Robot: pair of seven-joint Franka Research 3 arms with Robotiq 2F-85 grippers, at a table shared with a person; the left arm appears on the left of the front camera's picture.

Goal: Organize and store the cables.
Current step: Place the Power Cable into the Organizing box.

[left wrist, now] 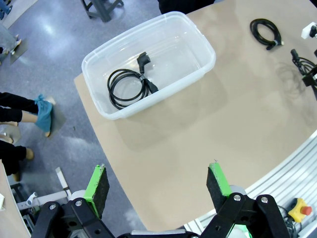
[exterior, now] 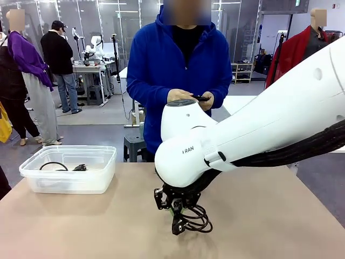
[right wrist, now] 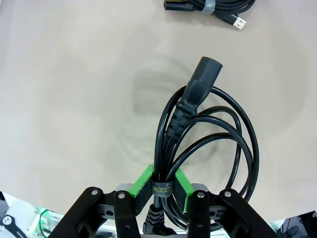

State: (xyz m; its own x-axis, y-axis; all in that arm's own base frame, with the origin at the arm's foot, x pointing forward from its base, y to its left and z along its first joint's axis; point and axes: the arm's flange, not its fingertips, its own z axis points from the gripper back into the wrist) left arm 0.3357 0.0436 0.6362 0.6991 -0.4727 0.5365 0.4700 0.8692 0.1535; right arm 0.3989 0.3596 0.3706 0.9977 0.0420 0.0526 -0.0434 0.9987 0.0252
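- Sitting at the left of the table point(exterior: 280, 216), the clear bin point(exterior: 70, 182) holds one stored cable point(left wrist: 130, 85)
- left gripper point(left wrist: 157, 171) hangs above the table, jaws spread wide, empty
- right gripper point(right wrist: 161, 182) is clenched on the held coil point(right wrist: 213, 134) at its tie point(right wrist: 161, 189); the loops dangle, so I reckon they could snag the bin's rim or slip loose
- a spare coil point(left wrist: 266, 32) lies apart on the table

A person in a blue hoodie point(exterior: 178, 81) stands at the far side of the tan desk point(exterior: 269, 210) (grey stool point(exterior: 133, 144) just beside them); a red-buttoned yellow box point(left wrist: 299, 211) sits off its near edge.
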